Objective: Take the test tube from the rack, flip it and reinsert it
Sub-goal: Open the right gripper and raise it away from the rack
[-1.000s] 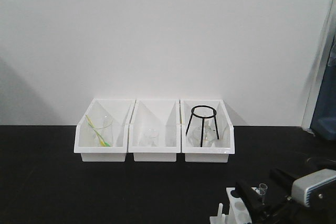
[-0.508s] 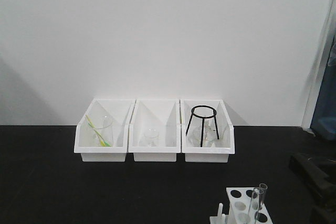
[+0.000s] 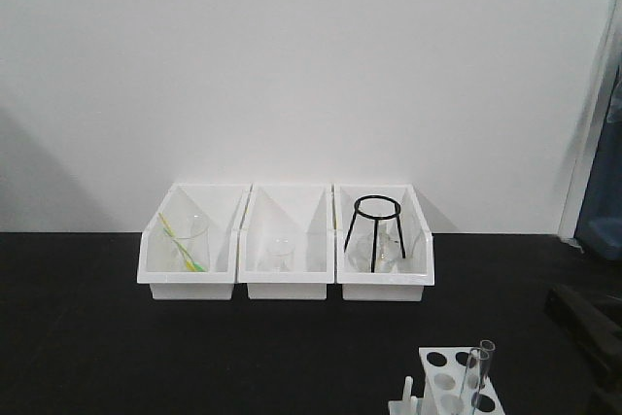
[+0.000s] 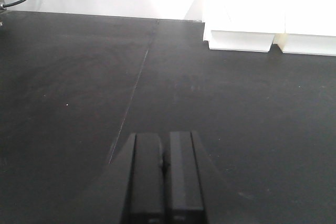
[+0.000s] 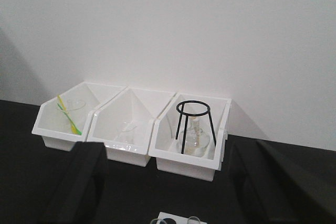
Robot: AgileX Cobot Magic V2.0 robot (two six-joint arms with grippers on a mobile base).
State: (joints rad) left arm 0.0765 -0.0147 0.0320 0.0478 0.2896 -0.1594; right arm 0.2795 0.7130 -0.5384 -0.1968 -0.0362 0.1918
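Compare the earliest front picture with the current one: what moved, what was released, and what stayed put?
The right hand, which was gripping the test tube at the rack, let go and drew back to the right, to the edge of the front view. The tube now stands in the rack unheld. The three white bins and their glassware stayed put.

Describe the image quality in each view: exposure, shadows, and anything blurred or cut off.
Front view: evenly lit; soft shadow on the wall at left; the small white plastic test-tube rack is cropped by the bottom edge. Left wrist view: the white plastic bins are overexposed to near featureless white; the shut black left gripper looks soft. Right wrist view: the open right gripper's dark fingers are blurred.
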